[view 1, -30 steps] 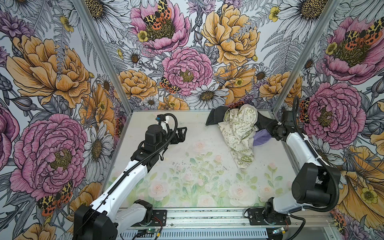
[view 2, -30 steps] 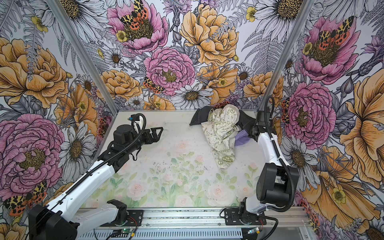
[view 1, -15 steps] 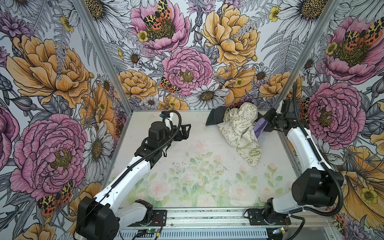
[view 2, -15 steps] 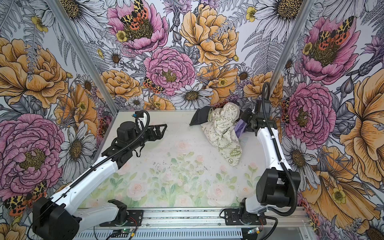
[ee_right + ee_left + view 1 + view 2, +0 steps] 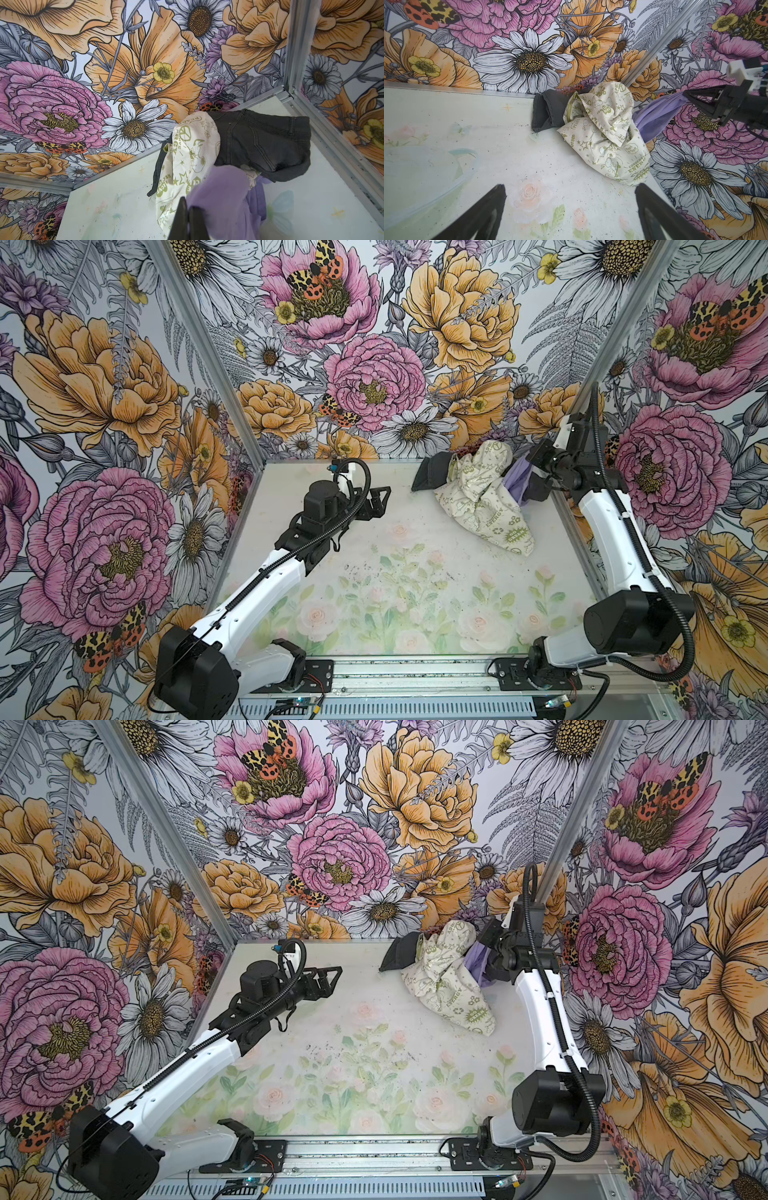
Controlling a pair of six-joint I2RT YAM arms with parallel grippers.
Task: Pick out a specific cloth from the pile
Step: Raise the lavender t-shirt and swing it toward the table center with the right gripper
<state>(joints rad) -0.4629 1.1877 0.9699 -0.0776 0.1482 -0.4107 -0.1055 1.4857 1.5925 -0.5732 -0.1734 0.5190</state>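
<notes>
The pile sits in the back right corner in both top views. My right gripper is shut on the lavender cloth, holding a bunched fold raised above the table. The right wrist view shows the closed fingertips pinching the lavender cloth. The cream cloth with green print drapes against it, and its lower end trails on the table. The black cloth lies behind the cream one. My left gripper stands open and empty over the table, left of the pile.
Floral walls close in the table on the left, back and right. A metal corner post stands just behind the pile. My right arm runs along the right wall. The arm bases sit on a rail at the front edge.
My right gripper has risen and pulled back toward the right corner with the lavender cloth. The lower end of the cream cloth shifted right. My left arm moved right, toward the pile.
</notes>
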